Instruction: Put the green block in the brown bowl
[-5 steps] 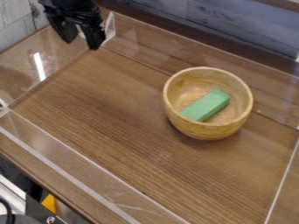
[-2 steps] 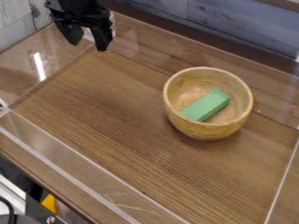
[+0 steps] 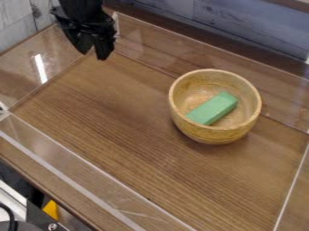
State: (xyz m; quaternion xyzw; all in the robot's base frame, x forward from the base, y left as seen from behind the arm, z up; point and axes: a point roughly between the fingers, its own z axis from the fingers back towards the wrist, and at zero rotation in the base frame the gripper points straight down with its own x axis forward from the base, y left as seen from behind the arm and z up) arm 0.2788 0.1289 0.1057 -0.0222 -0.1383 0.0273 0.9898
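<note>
- Green is what I look for first, and the green block [image 3: 211,110] is lying inside the brown bowl [image 3: 215,132], flat on the bottom and a bit slanted.
- I see the bowl sitting on the wooden table [image 3: 108,135], over on the right side of my view.
- My gripper [image 3: 92,43] is far away from the bowl, up in the top left corner, near the clear plastic wall [image 3: 24,72] that runs round the table.
- It points mostly down, and I see nothing between its black fingers.
- I cannot tell if the fingers are spread apart or pressed together. They are dark, small and bunched up from where I look.
- The gripper hangs above the table and I do not think it touches the wood, though I cannot be sure from this one view.
- So I think the job is done: the block is in the bowl and nothing is holding it.
- I see no other block on the table that would need moving.
- What is left, as far as I can judge, is only to keep the arm away from the bowl so it does not bump it.
</note>
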